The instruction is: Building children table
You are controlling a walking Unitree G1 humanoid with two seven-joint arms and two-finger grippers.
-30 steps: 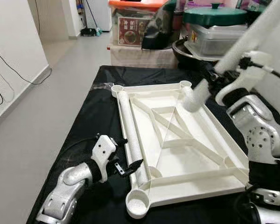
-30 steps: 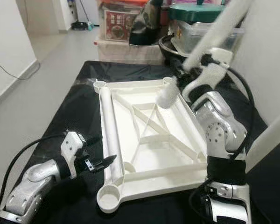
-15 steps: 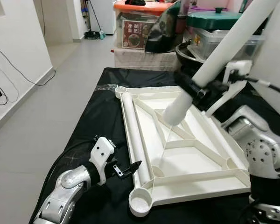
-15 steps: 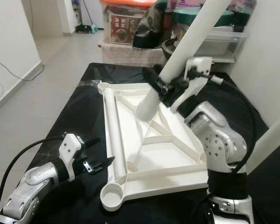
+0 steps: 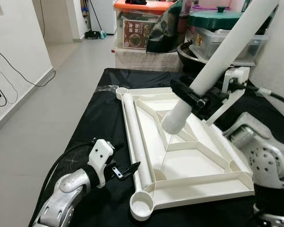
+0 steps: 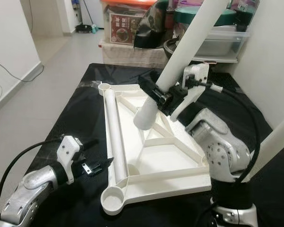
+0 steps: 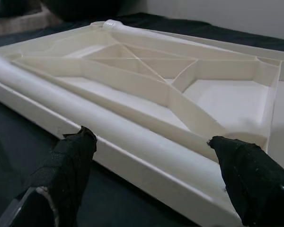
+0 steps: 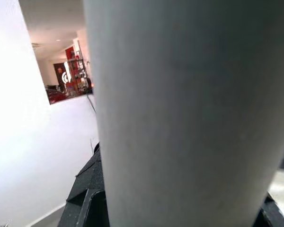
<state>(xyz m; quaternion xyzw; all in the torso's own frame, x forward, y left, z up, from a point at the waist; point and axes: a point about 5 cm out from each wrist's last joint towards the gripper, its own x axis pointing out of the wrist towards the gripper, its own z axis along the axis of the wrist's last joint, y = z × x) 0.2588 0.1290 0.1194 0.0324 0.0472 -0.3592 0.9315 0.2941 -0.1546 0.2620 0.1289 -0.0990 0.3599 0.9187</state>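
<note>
White plastic ribbed tabletop (image 5: 194, 165) lies underside-up on the black cloth (image 5: 92, 123), a white tubular leg (image 5: 135, 142) lying along its left edge. Left gripper (image 5: 125, 171), fingers spread, hovers just beside that edge. Farther back, right gripper (image 5: 191, 97) pinches a second white tube (image 5: 217, 54), tilted above the tabletop.

A grey floor (image 5: 61, 85) is seen running back to a doorway. A white wall (image 5: 14, 42) stands on the left, with black cables (image 5: 9, 71) trailing down it. A black cloth (image 5: 102, 101) is spread over the work surface. Behind it, storage boxes (image 5: 132, 28) and what appears to be a green-lidded pot (image 5: 220, 18) are stacked
</note>
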